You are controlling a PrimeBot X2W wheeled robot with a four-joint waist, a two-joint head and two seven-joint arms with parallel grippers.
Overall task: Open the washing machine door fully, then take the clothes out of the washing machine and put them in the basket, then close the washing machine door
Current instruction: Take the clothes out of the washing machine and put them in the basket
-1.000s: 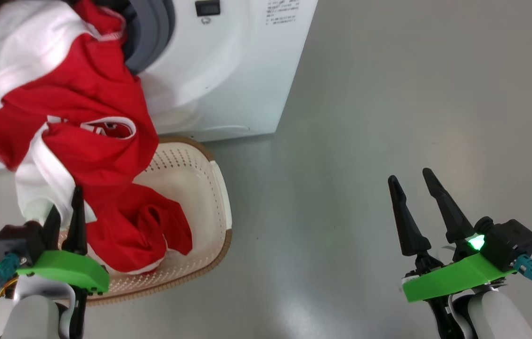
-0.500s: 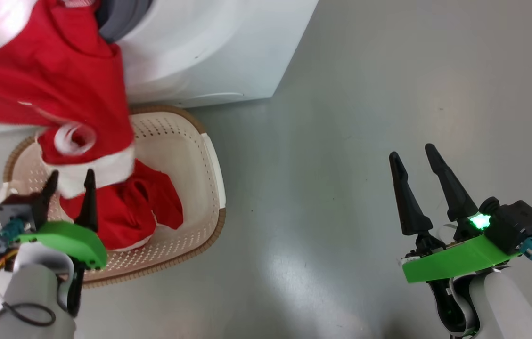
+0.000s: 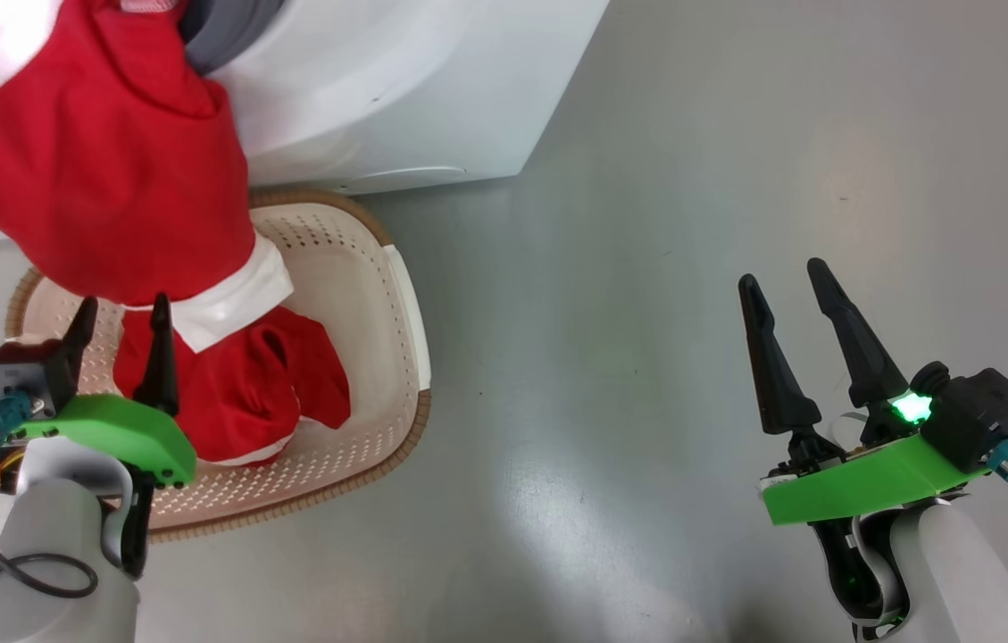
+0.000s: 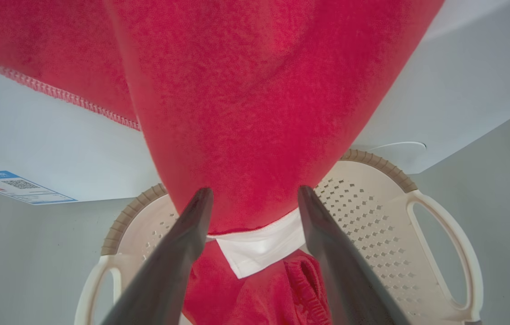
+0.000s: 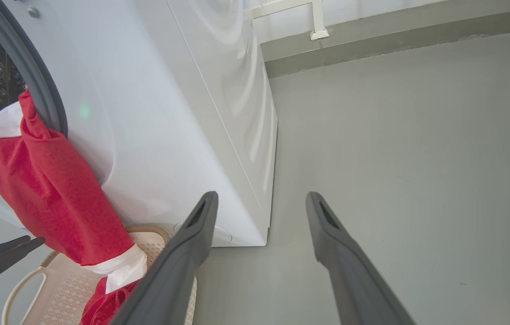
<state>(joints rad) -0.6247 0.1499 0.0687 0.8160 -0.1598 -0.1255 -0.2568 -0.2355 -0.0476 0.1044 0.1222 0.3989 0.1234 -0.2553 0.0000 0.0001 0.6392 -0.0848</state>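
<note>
left gripper (image 3: 125,300) spread beside the clothes (image 3: 111,179) – red fabric hanging from the washing machine (image 3: 396,89) into the basket (image 3: 352,268). right gripper (image 3: 781,271) spread too, over the floor (image 3: 646,179).

A soft red fabric garment (image 4: 255,90) with a white hem hangs between the left gripper's (image 4: 255,192) spread dark fingers, above a cream perforated plastic basket (image 4: 363,216).

- Bare laundry room: a white washing machine (image 5: 169,113) stands on a smooth grey floor (image 5: 417,135).
- A cream laundry basket (image 3: 352,268) sits at its foot; white trunking (image 5: 315,20) runs at the floor's far edge.
</note>
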